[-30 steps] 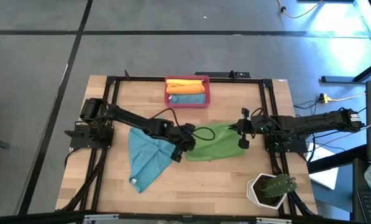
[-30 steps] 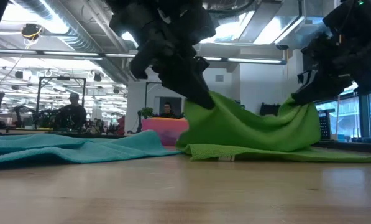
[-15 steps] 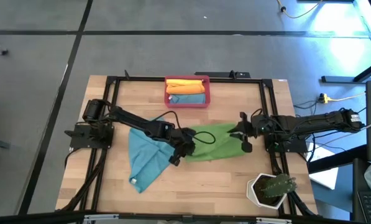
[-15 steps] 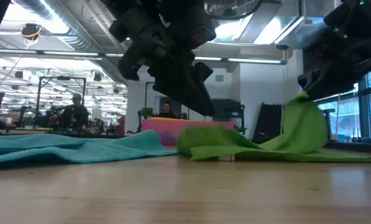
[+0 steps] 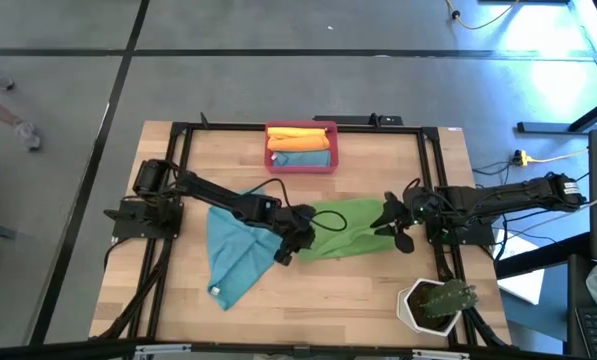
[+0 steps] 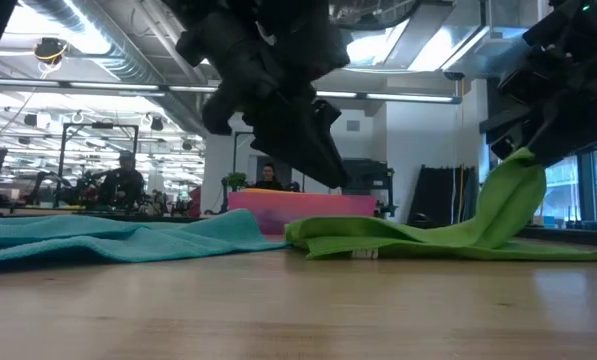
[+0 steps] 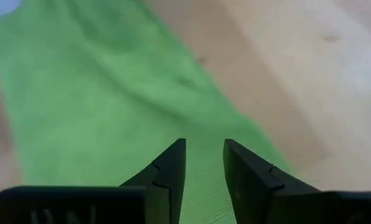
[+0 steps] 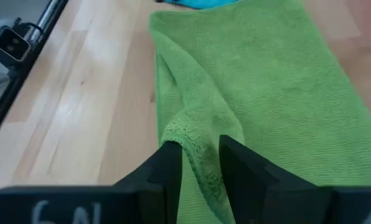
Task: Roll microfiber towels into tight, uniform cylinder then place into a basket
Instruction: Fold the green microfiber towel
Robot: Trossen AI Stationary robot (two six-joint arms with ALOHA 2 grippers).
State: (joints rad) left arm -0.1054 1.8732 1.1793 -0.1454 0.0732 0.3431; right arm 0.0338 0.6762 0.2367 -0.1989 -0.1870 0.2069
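Green towel: folded flat mid-table between my two claws, its right end lifted.
My left gripper: fingers parted, nothing between them, hovering just over the towel's left end.
My right gripper: fingers slightly apart, a raised fold of the towel's right edge standing between them.
Teal towel: spread loose to the left, beneath my left arm.
Basket: at the far edge, holding rolled orange and teal towels.
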